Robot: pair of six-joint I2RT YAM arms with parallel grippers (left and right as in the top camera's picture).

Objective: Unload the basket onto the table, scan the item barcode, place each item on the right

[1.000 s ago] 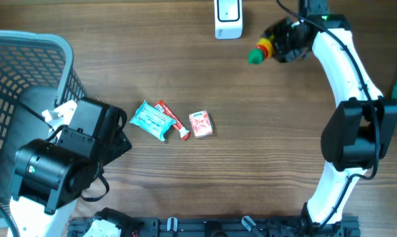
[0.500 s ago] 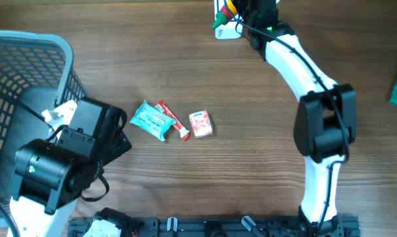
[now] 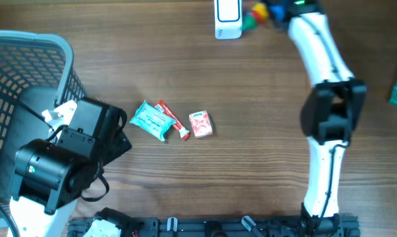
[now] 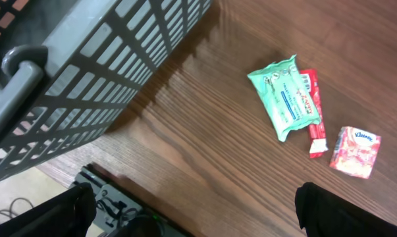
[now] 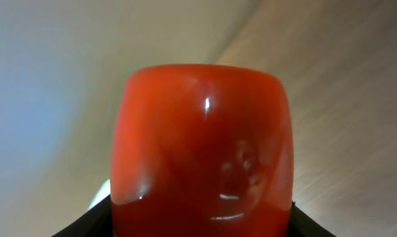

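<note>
Right fingers [image 5: 307,227] part-closed around bottle [image 3: 254,16]; I hold it just beside scanner [image 3: 228,18], swinging it quickly away to the right. Left fingers [image 4: 343,210] spread wide, empty, parked near basket [image 3: 27,36], out of way.

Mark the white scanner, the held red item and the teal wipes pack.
white scanner [image 3: 227,18], overhead view, middle of its top face.
held red item [image 5: 201,145], right wrist view, centre of its glossy red surface.
teal wipes pack [image 4: 283,96], left wrist view, middle of the printed top.
</note>
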